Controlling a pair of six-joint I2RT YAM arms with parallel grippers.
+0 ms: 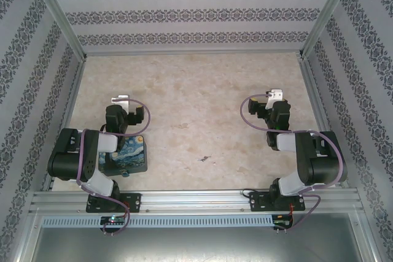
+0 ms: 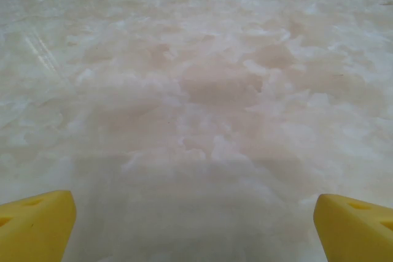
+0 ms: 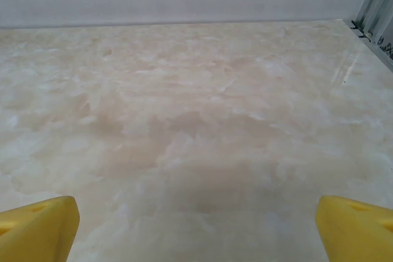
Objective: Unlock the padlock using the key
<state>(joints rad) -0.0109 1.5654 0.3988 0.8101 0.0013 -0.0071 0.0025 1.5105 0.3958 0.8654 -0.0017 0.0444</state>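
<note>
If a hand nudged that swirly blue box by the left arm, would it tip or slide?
Probably slide: the box lies flat and low on the smooth, glossy table, so tipping seems unlikely. Its square corners should stop any rolling. Weight can't be judged.

The left arm (image 1: 77, 157) rises from its base at the near edge, folds back at a bulky black elbow and reaches forward again, wrist pointing toward the far side. The right arm (image 1: 316, 164) mirrors that folded pose, its elbow pushed out to the right. The two wrists are well apart. The left end effector (image 2: 196, 231) has its jaws spread wide, with its yellow fingertips (image 2: 37, 225) at the two lower corners of the left wrist view. The right end effector (image 3: 196, 231) is spread just as wide, its yellow pads (image 3: 40, 225) likewise at the lower corners, angled forward and downward.
</note>
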